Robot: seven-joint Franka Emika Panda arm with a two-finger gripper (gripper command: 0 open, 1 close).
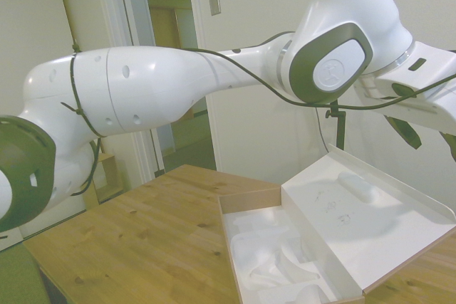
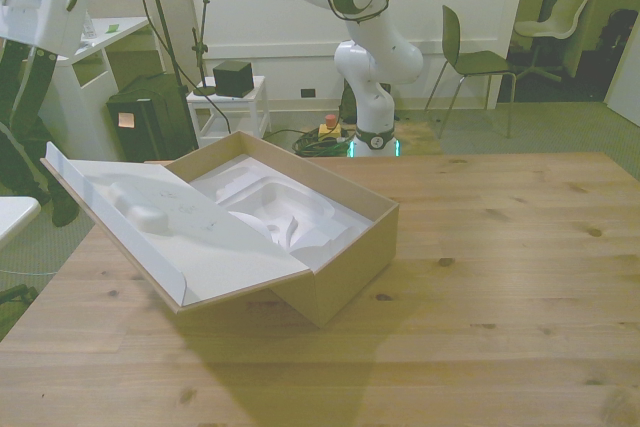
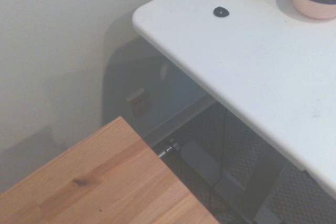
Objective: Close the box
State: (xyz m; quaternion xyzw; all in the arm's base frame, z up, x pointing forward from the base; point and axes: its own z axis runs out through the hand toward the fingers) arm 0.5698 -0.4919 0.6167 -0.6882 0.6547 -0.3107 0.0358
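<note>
Front view shows the box (image 2: pixel 335 257) on the wooden worktop (image 2: pixel 500 277), toward the front view's left. Its lid (image 2: pixel 190 227) lies open, tilted out past the worktop's edge. Thin card, likely light, and it flexes; I'd push under the lid's free far edge, not pinch. Farther back, the hand (image 2: pixel 25 77) hangs beyond the lid; its fingers are open.

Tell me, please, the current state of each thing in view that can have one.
box: open, resting on the wooden table.
lid: swung out sideways, tilted up, white inside facing up.
foam insert: seated in the box, nothing in it.
gripper: raised beyond the lid, touching nothing.
</note>
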